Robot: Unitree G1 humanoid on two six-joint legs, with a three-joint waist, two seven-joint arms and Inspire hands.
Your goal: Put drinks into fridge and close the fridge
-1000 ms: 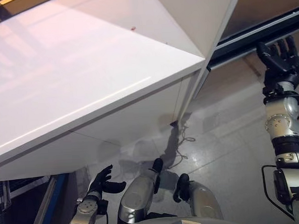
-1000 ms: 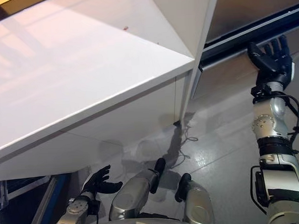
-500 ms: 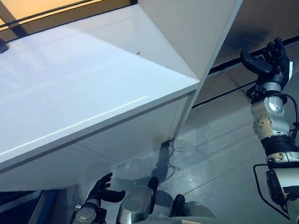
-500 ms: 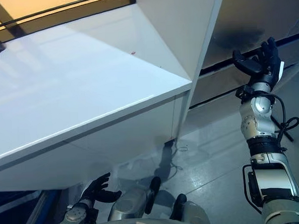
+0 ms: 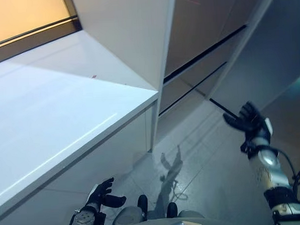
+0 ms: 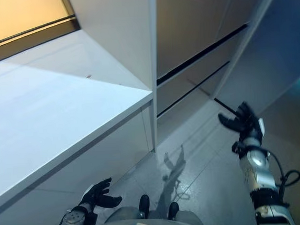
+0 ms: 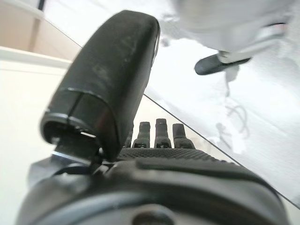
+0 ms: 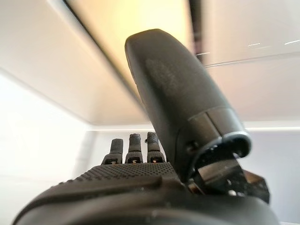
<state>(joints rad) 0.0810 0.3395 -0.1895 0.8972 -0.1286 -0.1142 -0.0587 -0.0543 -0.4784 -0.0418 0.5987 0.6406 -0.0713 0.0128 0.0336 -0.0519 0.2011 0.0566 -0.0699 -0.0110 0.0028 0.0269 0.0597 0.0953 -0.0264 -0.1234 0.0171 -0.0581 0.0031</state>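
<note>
No drink is in sight. A tall grey front (image 5: 201, 35) with dark horizontal seams stands past the white counter. A grey door-like panel (image 5: 272, 57) angles out from it on the right. My right hand (image 5: 250, 124) is open with its fingers spread, empty, raised in the air in front of that panel and apart from it. It also shows in the right wrist view (image 8: 136, 150) with straight fingers. My left hand (image 5: 101, 193) is open and empty, low beside the counter's front. It also shows in the left wrist view (image 7: 157, 136).
A long white counter (image 5: 55, 111) runs along the left, with a white upright panel (image 5: 131, 33) at its far end beside the grey front. Grey tiled floor (image 5: 201, 155) lies between the counter and my right arm.
The whole view has swung, so the camera has moved. My right hand has left the dark seam of the grey front and now hangs lower, free in the air. The left hand has moved too.
</note>
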